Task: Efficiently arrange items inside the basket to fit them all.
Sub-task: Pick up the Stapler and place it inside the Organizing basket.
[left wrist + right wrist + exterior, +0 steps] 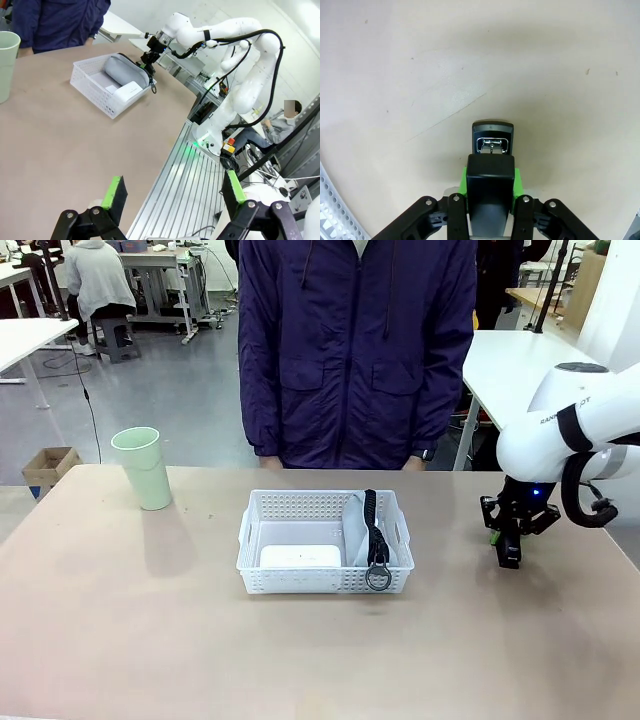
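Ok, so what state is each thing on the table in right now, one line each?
Cup: upright on the table, outside the basket.
Basket: on the table, holding the box and the pouch.
Box: lying flat in the basket.
Pouch: in the basket beside the box, ring hanging over the rim.
Stapler: outside the basket, gripped.
Right fingers: shut on the stapler.
Left fingers: open, holding nothing.

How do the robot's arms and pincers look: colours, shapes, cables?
The right arm is white and rounded, with a black band, grey lettering and a looping black cable. The left pincer and right pincer are black, two-fingered, with bright green pads.
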### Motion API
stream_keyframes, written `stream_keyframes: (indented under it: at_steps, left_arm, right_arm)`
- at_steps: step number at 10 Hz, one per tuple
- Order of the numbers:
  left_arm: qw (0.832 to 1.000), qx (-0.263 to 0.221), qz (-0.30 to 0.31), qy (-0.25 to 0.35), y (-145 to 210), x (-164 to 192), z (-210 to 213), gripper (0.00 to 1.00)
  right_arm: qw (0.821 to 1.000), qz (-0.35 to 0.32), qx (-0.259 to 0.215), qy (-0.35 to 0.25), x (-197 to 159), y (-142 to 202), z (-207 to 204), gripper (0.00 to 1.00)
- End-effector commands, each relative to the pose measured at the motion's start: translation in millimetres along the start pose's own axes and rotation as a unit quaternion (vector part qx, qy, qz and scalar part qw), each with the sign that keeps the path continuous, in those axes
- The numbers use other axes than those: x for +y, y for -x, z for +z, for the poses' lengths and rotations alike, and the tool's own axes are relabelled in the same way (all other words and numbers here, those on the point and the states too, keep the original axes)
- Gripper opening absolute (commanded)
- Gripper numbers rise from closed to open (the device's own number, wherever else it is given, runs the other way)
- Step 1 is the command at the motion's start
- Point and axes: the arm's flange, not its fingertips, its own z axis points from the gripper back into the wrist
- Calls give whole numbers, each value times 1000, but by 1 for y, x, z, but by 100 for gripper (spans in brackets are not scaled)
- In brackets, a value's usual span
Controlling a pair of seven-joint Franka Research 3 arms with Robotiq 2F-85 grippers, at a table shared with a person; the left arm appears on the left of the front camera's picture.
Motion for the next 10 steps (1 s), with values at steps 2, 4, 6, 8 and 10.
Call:
stream_keyframes:
  at_steps: [2, 4, 6, 8, 10]
  left_arm:
    - [1000, -12, -12, 4, -2, -2, -2, 100]
    - [1000, -12, -12, 4, -2, -2, -2, 100]
    - [1000, -12, -12, 4, -2, -2, -2, 100]
    - [1000, -12, -12, 4, -2, -2, -2, 100]
    - [1000, -12, -12, 4, -2, -2, -2, 100]
  right_arm:
    - [997, 69, -15, 31, 30, 11, 60, 0]
    - [986, 156, -32, 52, 84, 32, 112, 0]
    - [967, 244, -37, 66, 148, 49, 142, 0]
    - [941, 329, -26, 78, 218, 66, 147, 0]
    - [916, 392, -9, 80, 271, 78, 139, 0]
